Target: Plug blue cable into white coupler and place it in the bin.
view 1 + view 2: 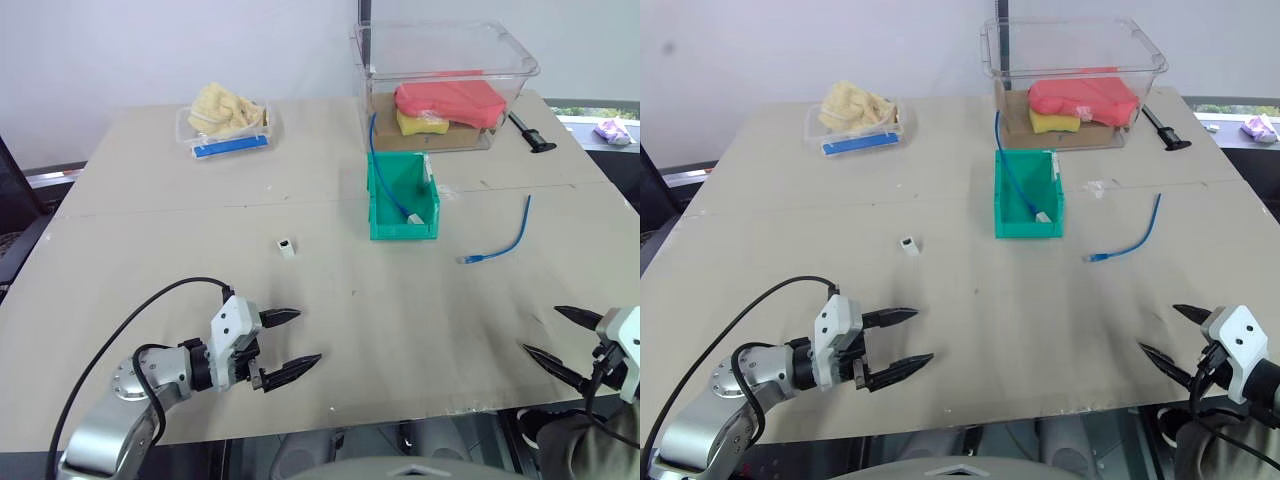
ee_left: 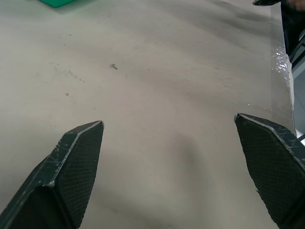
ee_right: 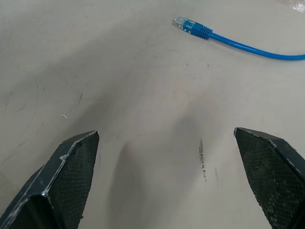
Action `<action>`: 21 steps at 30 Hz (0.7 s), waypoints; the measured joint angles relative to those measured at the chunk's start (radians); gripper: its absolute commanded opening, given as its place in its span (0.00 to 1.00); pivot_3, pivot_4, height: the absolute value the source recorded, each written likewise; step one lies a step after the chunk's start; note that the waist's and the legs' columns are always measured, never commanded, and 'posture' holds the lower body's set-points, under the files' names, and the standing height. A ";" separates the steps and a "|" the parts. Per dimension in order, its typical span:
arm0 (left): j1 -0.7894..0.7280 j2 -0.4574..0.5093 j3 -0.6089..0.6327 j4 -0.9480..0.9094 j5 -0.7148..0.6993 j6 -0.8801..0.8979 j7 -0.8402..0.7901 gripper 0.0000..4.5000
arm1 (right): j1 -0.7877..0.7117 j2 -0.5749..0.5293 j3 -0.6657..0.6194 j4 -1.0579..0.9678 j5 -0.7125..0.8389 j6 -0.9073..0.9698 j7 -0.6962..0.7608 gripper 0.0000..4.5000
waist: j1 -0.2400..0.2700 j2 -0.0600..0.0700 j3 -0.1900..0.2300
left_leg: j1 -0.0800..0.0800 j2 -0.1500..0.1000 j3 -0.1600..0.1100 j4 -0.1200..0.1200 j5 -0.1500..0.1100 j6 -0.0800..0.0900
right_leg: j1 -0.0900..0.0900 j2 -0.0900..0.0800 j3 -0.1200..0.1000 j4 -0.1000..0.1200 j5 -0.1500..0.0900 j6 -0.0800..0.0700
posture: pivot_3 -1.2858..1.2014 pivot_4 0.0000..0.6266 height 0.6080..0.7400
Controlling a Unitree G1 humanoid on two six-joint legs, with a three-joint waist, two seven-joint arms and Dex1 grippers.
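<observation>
- Green bin (image 1: 385, 222) at centre frame holds a second blue cable with a white piece on its end.
- Clear tub (image 1: 447, 62) up top holds red and yellow items.
- Small tray (image 1: 205, 135) at upper left holds yellow cloth.
- Blue cable (image 1: 503, 239) lies right of the bin, well above the right gripper (image 1: 563, 335), fingers spread.
- White coupler (image 1: 287, 247) sits above the left gripper (image 1: 290, 343), also spread wide.

No readable text (labels, brands, numbers) anywhere.
</observation>
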 measured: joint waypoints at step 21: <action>-0.196 0.007 -0.055 -0.270 -0.107 0.175 0.129 1.00 | -0.857 -0.212 0.531 0.467 -0.206 0.062 0.153 0.62 | 0.000 0.000 0.008 | -0.010 0.001 0.001 -0.001 0.001 -0.004 | -0.008 -0.004 -0.009 -0.010 0.006 -0.001 | 0.52 0.24 1.00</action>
